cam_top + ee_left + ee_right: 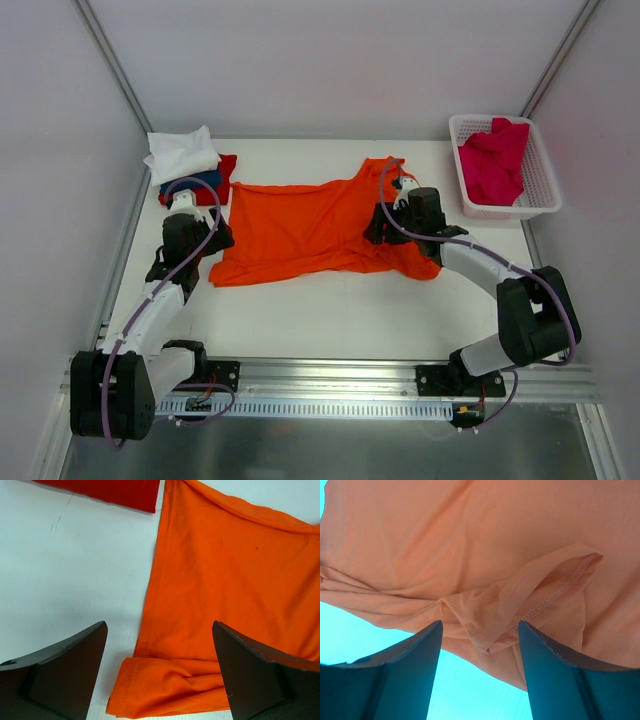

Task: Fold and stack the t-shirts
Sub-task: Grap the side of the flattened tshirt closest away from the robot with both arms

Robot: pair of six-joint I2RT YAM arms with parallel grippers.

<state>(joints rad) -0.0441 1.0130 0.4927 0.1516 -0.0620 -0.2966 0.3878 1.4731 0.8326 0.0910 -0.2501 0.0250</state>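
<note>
1. Orange t-shirt (300, 225) is lying spread across the middle of the table (330, 310), bunching along its near edge.
2. Your left gripper (159, 630) is hanging over the shirt's left edge with its fingers (70, 665) spread wide, one over bare table and one over cloth, gripping nothing.
3. Your right gripper (480, 625) is sitting low at the shirt's right end, its fingers (555, 670) parted; a stitched hem fold is lying loose between them, not pinched.
4. The overhead view is giving you the rest: a white t-shirt (182, 152) is resting on a dark blue t-shirt (203, 180) and a red t-shirt (226, 172) at the far left, and a crimson-pink t-shirt (495, 160) is spilling from the white basket (540, 205) at the far right.
5. The left wrist view is showing you the rolled orange corner by the fingers.
6. Only the right wrist view is showing you the hem stitching, which the arm is hiding from above.
</note>
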